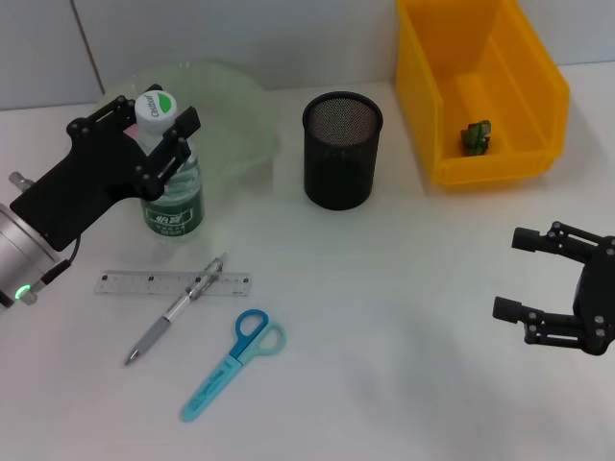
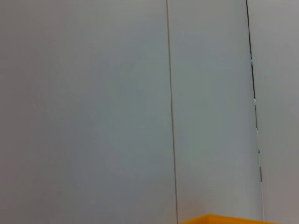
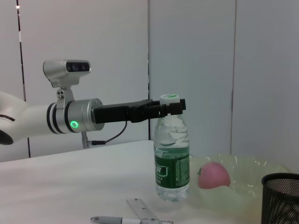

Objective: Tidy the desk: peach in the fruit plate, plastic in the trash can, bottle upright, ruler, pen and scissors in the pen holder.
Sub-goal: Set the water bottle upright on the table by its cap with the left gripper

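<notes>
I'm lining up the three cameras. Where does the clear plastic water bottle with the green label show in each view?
Head view: clear plastic water bottle upright at far left, before the translucent plate.
Left wrist view: not in it.
Right wrist view: centre, standing on the table.
Shared landmark: black mesh pen holder, at the right wrist picture's lower right corner.

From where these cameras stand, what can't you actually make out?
- Head view: the pink peach is hidden behind the left gripper and the clear green-labelled water bottle; only the right wrist view shows it.
- Head view: the small green item in the yellow plastic bin is too small to identify.
- Left wrist view: mostly wall, with only the bin's edge.
</notes>
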You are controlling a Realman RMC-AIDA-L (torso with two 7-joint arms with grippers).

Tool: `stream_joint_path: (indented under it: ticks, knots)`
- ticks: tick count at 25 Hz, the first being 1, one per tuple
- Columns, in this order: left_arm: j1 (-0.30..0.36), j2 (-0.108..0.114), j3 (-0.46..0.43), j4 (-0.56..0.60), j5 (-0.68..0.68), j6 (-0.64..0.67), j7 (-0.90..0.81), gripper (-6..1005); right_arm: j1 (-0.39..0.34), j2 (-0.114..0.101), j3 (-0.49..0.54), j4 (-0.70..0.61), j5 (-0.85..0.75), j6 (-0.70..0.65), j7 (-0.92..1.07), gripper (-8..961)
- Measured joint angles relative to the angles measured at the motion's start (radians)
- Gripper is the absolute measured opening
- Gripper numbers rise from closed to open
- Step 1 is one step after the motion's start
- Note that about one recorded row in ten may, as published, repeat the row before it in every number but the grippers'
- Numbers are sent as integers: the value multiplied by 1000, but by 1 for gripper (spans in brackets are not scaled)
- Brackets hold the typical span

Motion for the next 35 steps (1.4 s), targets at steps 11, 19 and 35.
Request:
stream_joint_path:
  ticks: [11, 19, 35]
  knots:
    - [0, 0, 0, -14, -2, -20, 0, 444, 9, 1, -3, 0, 0, -2, 2, 833]
    - [0, 0, 0, -29, -3, -37, 13, 444, 11, 2, -4, 0, 0, -4, 4, 833]
    - [-1, -1, 0, -43, -5, -49, 13, 445, 17, 2, -16, 0, 0, -5, 12, 834]
